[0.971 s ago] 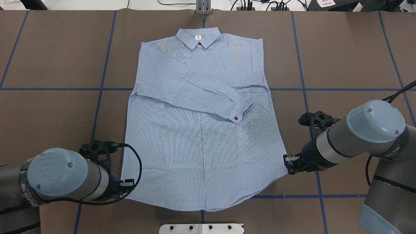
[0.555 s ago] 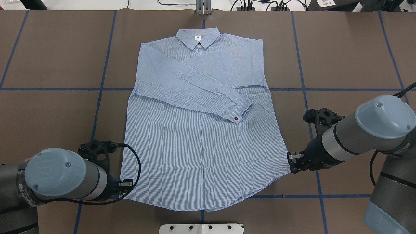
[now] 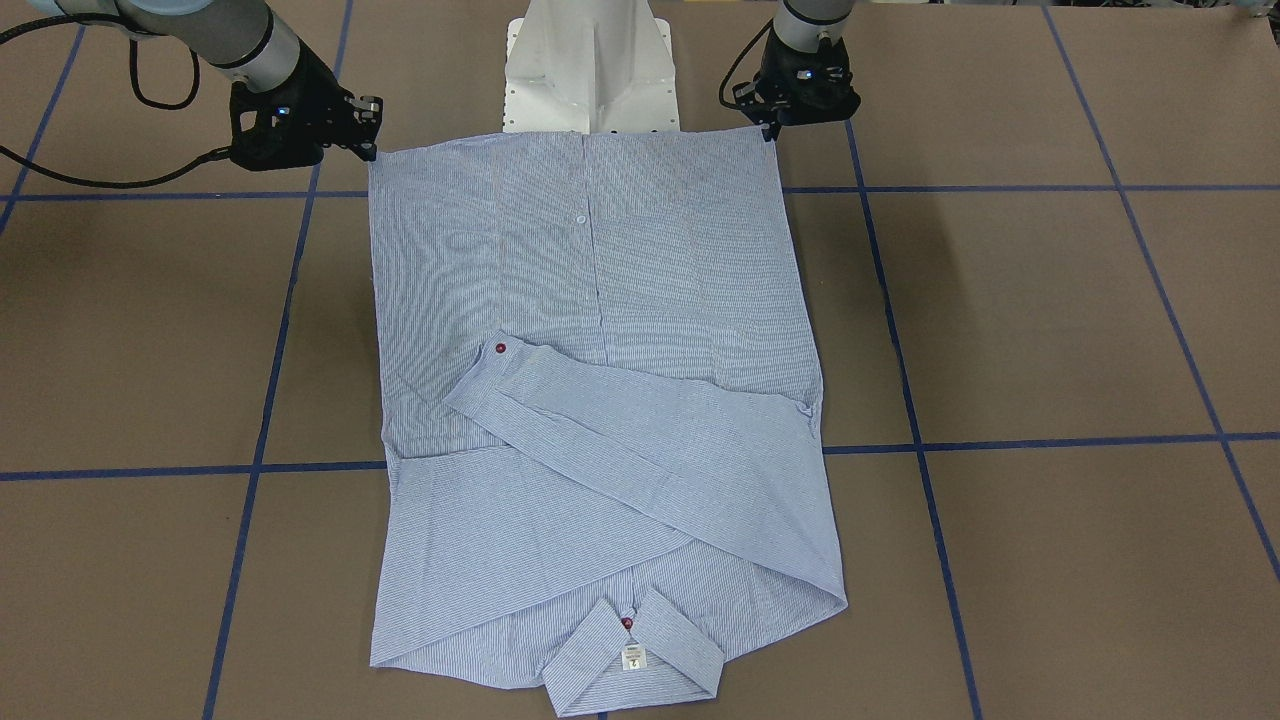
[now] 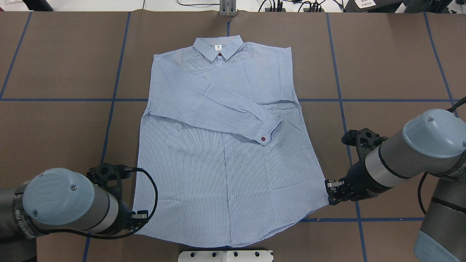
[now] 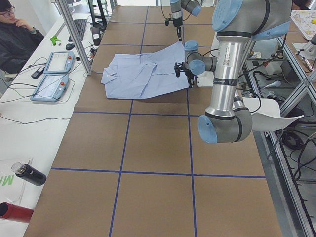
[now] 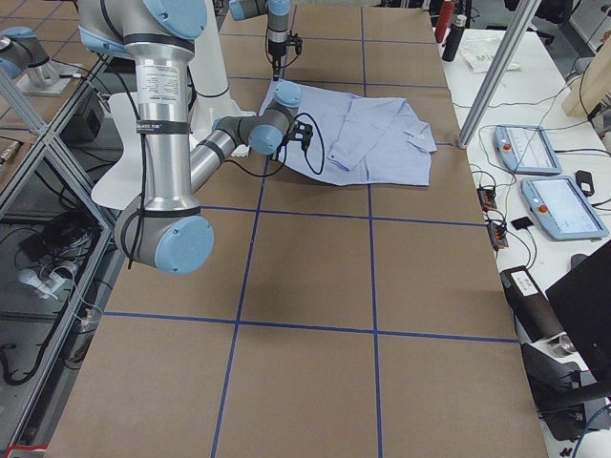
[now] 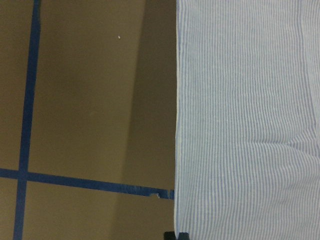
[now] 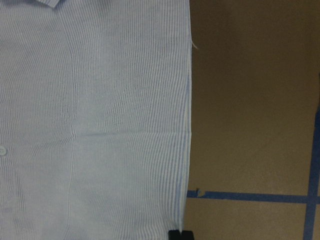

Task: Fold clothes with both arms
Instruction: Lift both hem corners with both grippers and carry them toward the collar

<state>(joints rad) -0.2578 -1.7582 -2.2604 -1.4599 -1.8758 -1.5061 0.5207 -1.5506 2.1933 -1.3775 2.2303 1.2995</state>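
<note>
The light-blue striped shirt [image 4: 225, 163] lies face up on the brown table, collar [image 4: 217, 47] at the far side and one sleeve folded across the chest with its red-buttoned cuff [image 4: 267, 133]. My left gripper [image 4: 142, 215] is shut on the hem's left corner. My right gripper [image 4: 329, 189] is shut on the hem's right corner. In the front-facing view the hem runs straight and taut between the left gripper [image 3: 768, 128] and the right gripper [image 3: 372, 128]. Each wrist view shows a side edge of the shirt [image 7: 240, 125] [image 8: 100, 125] with dark fingertips at the bottom.
The white pedestal base [image 3: 590, 70] stands just behind the hem. Blue tape lines [image 4: 113, 100] grid the table. A metal post [image 4: 227, 7] rises past the collar. A side bench holds teach pendants [image 5: 54, 61] and a person [image 5: 15, 34] sits beside it.
Both grippers have drawn back toward the robot's base with the hem corners, the right one also outward. The whole shirt has slid toward the robot and the hem has stretched wider.
</note>
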